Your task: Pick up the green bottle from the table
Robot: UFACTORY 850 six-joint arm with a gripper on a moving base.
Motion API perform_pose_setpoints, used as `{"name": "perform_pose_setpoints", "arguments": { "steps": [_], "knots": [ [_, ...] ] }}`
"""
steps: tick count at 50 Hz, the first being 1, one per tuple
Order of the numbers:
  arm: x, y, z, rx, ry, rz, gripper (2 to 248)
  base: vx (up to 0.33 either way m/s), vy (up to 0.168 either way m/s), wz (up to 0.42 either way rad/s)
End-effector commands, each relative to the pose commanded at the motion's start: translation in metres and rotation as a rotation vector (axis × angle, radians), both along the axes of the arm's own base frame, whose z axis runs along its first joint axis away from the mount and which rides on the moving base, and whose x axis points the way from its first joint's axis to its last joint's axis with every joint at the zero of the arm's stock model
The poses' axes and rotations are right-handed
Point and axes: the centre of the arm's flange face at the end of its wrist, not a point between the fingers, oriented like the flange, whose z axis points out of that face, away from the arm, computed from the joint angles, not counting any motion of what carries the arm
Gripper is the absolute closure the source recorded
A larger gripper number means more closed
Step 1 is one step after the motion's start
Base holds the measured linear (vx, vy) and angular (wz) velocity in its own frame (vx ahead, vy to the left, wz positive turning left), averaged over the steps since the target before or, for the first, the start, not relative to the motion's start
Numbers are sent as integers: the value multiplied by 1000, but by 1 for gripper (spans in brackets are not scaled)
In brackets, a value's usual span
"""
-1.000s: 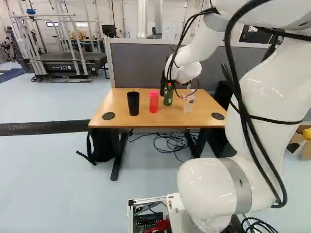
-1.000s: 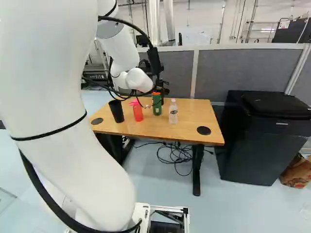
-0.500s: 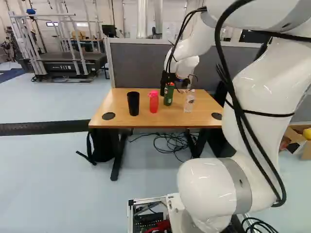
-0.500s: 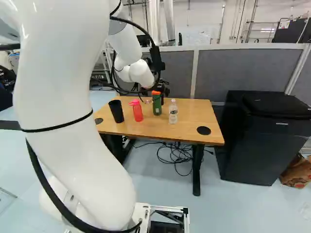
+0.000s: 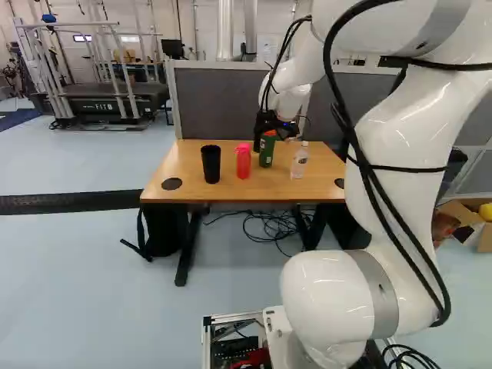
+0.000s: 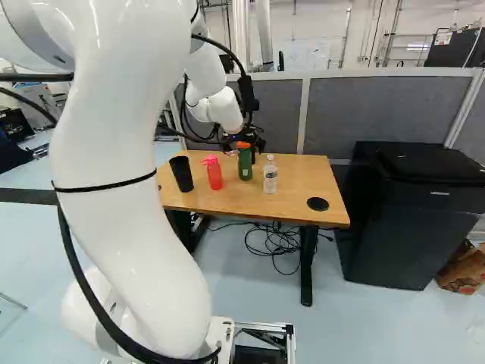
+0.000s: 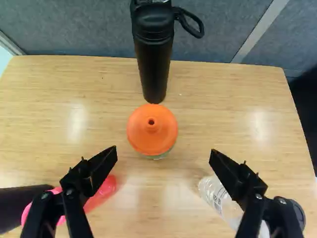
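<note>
My gripper [image 5: 270,124] is at the table's far side in the left base view, close over the green bottle [image 5: 267,152]. That bottle stands upright and has an orange cap. Seen from above in the wrist view, the orange cap [image 7: 152,124] hides nearly all of the green body. It lies just ahead of the open gripper [image 7: 162,154], roughly centred between the widely parted fingers, with neither finger touching it. Nothing is held.
A black bottle [image 7: 154,74] stands behind the green one on the table [image 6: 295,182]. The red bottle [image 5: 243,163] and black cup [image 5: 211,164] are on one side, the clear bottle [image 5: 299,161] on the other. A grey partition [image 6: 386,110] rises behind.
The arm has swung and bent at its upper joints, and the wrist has tilted so the gripper points more downward near the green bottle. The base and the table's things have not moved.
</note>
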Motion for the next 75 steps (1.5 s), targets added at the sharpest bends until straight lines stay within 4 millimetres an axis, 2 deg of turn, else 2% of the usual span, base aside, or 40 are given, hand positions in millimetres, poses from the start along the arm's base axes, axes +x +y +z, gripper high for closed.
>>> {"name": "perform_pose_setpoints", "arguments": {
  "steps": [13, 33, 53, 75],
  "knots": [
    [23, -2, -3, 1, 15, 0, 3, 0, 0, 0],
    [58, -2, -29, 4, 52, 5, 3, 0, 0, 0],
    [66, 7, -54, 6, 87, 20, 3, 0, 0, 0],
    [65, 14, -57, 6, 93, 31, 7, 0, 0, 0]
  ]
}}
